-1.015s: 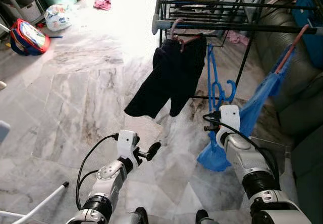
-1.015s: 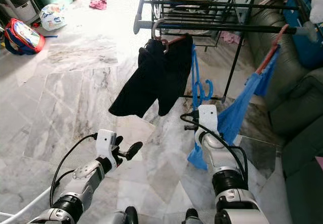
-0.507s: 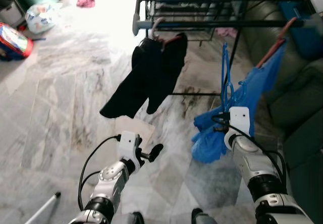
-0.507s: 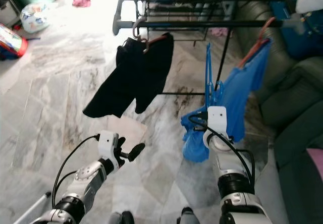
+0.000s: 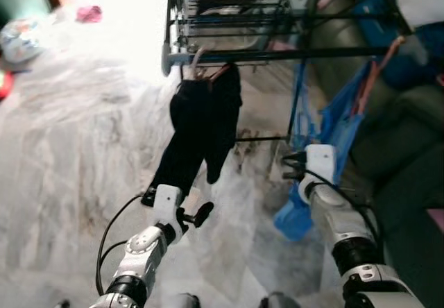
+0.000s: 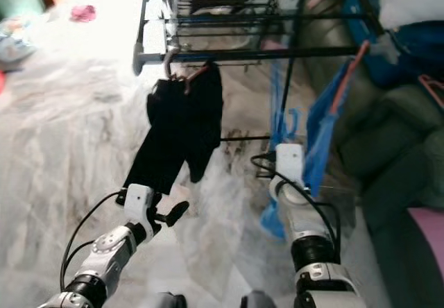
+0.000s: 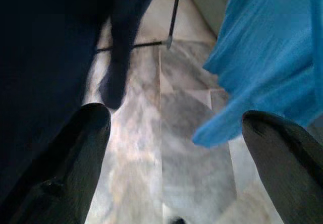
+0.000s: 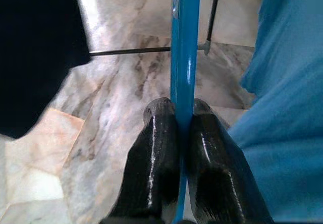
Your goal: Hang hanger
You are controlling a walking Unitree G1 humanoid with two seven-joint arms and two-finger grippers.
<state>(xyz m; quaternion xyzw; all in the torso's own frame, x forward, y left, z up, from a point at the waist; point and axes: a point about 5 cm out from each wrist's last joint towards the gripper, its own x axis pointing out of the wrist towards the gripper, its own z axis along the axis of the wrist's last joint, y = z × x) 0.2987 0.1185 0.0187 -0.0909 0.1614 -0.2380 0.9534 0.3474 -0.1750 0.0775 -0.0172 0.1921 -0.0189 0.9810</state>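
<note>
Two fingers (image 8: 156, 153) of the right gripper (image 8: 182, 114) clamp the blue hanger (image 8: 183, 57), below the drying rack (image 5: 277, 51) rail (clamp visible from the wrist); left gripper (image 7: 174, 128) spread wide, empty, beneath the black garment (image 5: 201, 124); blue garment (image 6: 322, 134) hangs beside.

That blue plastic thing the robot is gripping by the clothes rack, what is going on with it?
The robot's right tool is shut on a blue plastic hanger, holding it up below the black metal drying rack, not yet hooked on. A black garment on a pink hanger and a blue garment already hang from the rail. The left tool is open and empty, low over the marble floor.
</note>
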